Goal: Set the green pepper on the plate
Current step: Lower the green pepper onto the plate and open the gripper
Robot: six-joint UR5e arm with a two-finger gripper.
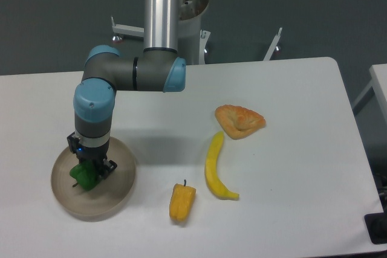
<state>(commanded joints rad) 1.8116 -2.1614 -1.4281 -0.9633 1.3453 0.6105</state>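
The green pepper (84, 177) is glossy and bright green, and sits over the left half of the beige plate (118, 190) near the table's front left. My gripper (89, 171) points down onto it at a slight tilt, its dark fingers shut on the pepper's sides. I cannot tell whether the pepper rests on the plate's surface or hangs just above it. The arm's blue-capped wrist stands slightly tilted directly above the plate and hides part of its far rim.
A yellow-orange pepper (182, 202) lies right of the plate near the front edge. A yellow banana (214, 168) lies further right, and a tan pastry (239, 120) sits behind it. The arm's base column rises at the table's far edge.
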